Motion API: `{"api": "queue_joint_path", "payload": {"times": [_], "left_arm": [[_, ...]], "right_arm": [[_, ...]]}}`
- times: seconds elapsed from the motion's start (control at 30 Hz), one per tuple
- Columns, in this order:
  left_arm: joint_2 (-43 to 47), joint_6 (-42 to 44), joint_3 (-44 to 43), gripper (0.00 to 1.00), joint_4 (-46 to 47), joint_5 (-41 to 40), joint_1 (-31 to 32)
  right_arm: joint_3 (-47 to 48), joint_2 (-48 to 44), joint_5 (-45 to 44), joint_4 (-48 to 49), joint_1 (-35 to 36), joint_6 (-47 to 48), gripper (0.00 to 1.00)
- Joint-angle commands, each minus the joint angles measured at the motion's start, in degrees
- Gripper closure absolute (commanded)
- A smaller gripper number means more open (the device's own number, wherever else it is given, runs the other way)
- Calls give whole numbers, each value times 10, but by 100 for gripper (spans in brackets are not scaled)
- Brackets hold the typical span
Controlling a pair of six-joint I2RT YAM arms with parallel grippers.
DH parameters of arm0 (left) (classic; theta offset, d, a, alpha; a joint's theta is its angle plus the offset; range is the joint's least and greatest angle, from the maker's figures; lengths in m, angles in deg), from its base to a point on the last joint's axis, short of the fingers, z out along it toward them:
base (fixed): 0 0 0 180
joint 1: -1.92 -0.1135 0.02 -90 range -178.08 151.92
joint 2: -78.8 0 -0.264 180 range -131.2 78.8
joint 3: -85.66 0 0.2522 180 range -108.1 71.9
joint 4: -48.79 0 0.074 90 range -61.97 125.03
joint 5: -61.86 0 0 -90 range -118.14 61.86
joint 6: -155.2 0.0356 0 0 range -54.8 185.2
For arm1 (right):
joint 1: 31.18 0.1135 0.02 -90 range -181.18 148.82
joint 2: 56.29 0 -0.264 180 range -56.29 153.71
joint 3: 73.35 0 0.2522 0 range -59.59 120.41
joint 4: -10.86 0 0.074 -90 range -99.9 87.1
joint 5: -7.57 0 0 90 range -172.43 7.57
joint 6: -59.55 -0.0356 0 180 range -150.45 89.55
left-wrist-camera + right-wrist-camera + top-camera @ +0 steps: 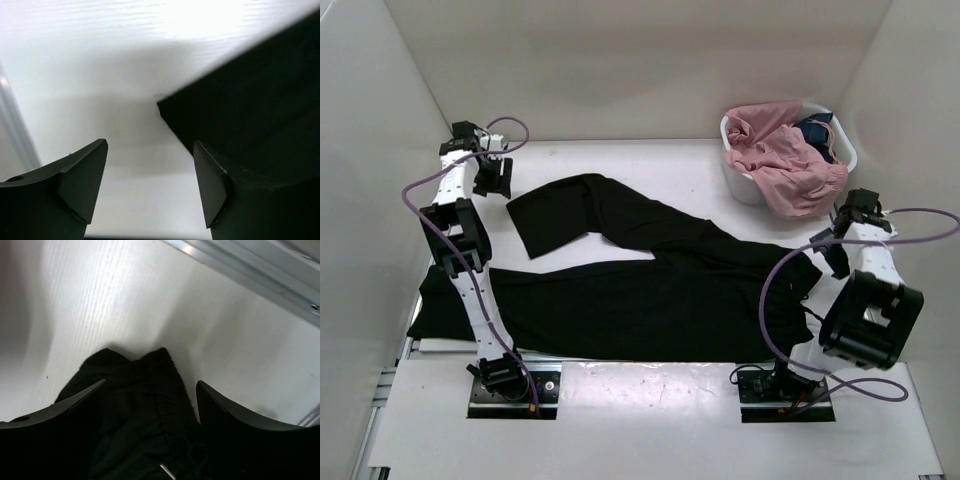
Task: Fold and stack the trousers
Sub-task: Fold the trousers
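Note:
The black trousers (650, 285) lie spread on the white table, waist at the right and both legs running left. The far leg ends in a hem (535, 220) at the back left. My left gripper (492, 180) hovers just left of that hem, open and empty. In the left wrist view the hem corner (240, 95) lies ahead of the open left gripper (150, 185), with the right finger (212, 185) over the fabric edge. My right gripper (835, 258) is at the waist end. In the right wrist view it (150, 410) is open, with the bunched waistband (145, 390) between its fingers.
A white basket (742, 185) stands at the back right, holding a pink garment (785, 155) and a dark blue garment (817, 130). White walls close in the table on the left, back and right. The near leg's hem (430, 310) reaches the table's left edge.

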Motion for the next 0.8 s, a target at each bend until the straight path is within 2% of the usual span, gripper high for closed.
{"api": "queue_joint_path", "payload": {"times": [0.0, 0.1, 0.3, 0.37, 0.43, 0.47, 0.5, 0.53, 0.57, 0.63, 0.7, 0.77], "left_arm": [[-14, -46, -24, 18, 41, 27, 9], [-54, -51, -37, 11, 55, 27, 22], [-127, -56, -66, 6, 60, 20, 38], [-132, -56, -61, 6, 60, 34, 39], [-138, -49, -53, 10, 66, 40, 39], [-138, -42, -53, 32, 66, 40, 39], [-138, -41, -47, 48, 66, 48, 39], [-138, -41, -38, 67, 66, 48, 39], [-138, -36, -38, 85, 66, 48, 39], [-121, -24, -26, 86, 66, 31, 39], [-101, -7, -26, 86, 66, -24, 39], [-67, 14, -44, 86, 72, -44, 31]], "right_arm": [[51, 42, 6, 42, 29, -3, 25], [84, 113, -9, 27, 43, -3, 23], [89, 174, -15, 21, 48, -27, 23], [89, 188, -8, 21, 48, -40, 29], [89, 206, -8, 21, 48, -47, 46], [89, 211, -8, 14, 48, -52, 52], [94, 218, -8, 14, 48, -52, 58], [94, 218, -15, 7, 48, -52, 71], [94, 212, -15, 0, 48, -52, 77], [94, 200, -31, -7, 48, -52, 89], [109, 175, -60, -17, 48, -46, 95], [122, 141, -82, -36, 48, -29, 98]]}}
